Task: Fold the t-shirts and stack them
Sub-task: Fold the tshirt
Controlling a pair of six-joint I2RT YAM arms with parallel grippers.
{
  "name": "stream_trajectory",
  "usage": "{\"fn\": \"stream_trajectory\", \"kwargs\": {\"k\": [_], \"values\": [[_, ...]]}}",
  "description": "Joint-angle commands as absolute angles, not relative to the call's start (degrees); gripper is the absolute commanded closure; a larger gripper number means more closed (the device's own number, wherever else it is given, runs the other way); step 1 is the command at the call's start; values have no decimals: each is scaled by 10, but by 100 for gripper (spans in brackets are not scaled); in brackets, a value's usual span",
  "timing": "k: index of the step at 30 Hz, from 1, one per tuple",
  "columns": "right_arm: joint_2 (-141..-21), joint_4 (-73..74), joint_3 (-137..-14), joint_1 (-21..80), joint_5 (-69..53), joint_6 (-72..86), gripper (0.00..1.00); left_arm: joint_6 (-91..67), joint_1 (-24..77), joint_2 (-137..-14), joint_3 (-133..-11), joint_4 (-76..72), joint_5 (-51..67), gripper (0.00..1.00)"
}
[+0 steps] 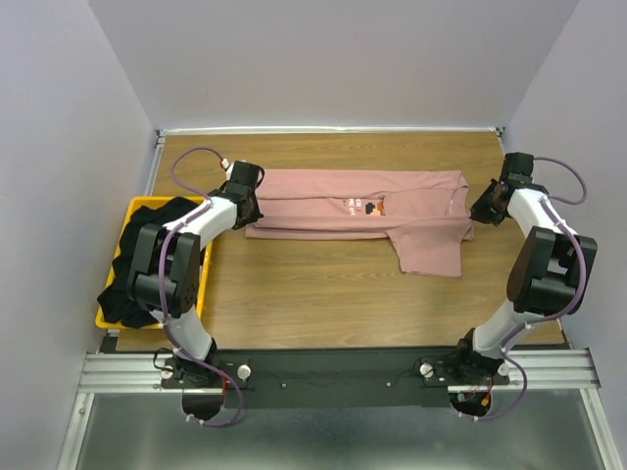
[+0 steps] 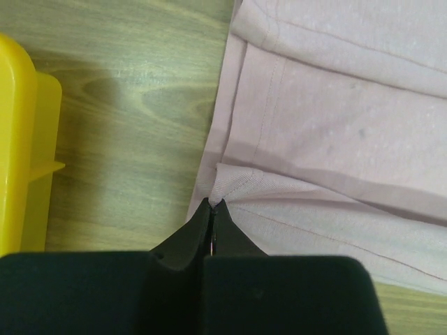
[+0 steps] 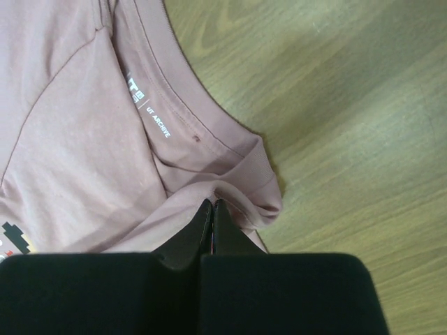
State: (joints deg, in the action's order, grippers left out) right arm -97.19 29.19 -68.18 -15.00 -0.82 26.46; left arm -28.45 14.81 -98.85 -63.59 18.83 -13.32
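Observation:
A dusty-pink t-shirt [image 1: 353,204] with a small pixel-art face lies partly folded lengthwise across the far middle of the table, one sleeve hanging toward me. My left gripper [image 1: 249,208] is shut on its left hem edge, the cloth pinched at the fingertips in the left wrist view [image 2: 211,204]. My right gripper [image 1: 482,211] is shut on the cloth beside the collar, shown in the right wrist view [image 3: 212,204], where the shirt [image 3: 84,139] shows white neck text. A black t-shirt [image 1: 137,264] lies bunched in the yellow basket.
The yellow plastic basket [image 1: 204,279] stands at the table's left edge, close to my left arm; its corner shows in the left wrist view [image 2: 17,139]. Grey walls close the table at the back and sides. Bare wood table [image 1: 323,304] lies in front of the pink shirt.

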Motion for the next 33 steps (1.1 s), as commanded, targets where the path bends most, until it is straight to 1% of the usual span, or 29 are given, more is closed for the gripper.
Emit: {"fn": "stream_trajectory", "kwargs": {"k": [1,10,21,23,26,27,29,30,32,33], "values": [[-997,280,-712,-149,-20,250,98,-276,139,-1007,-663,199,-151,100],[-1045,280,-739,-132,-6,237,97,-284,134,-1041,-675,186,-160,100],[-1069,275,-751,-122,25,229,94,-284,131,-1063,-682,183,-188,100],[-1071,272,-751,-121,24,229,92,-284,131,-1063,-683,184,-195,100],[-1064,271,-749,-119,18,232,85,-283,131,-1057,-682,184,-200,92],[-1056,270,-749,-120,18,237,83,-282,131,-1053,-680,182,-204,83],[-1043,270,-746,-119,19,241,79,-283,131,-1039,-679,183,-206,75],[-1031,269,-744,-120,20,245,75,-284,131,-1028,-677,182,-207,67],[-1015,266,-737,-120,23,249,68,-282,131,-1014,-676,182,-208,59],[-1008,265,-735,-120,28,254,64,-283,131,-1007,-673,182,-208,52]]}}
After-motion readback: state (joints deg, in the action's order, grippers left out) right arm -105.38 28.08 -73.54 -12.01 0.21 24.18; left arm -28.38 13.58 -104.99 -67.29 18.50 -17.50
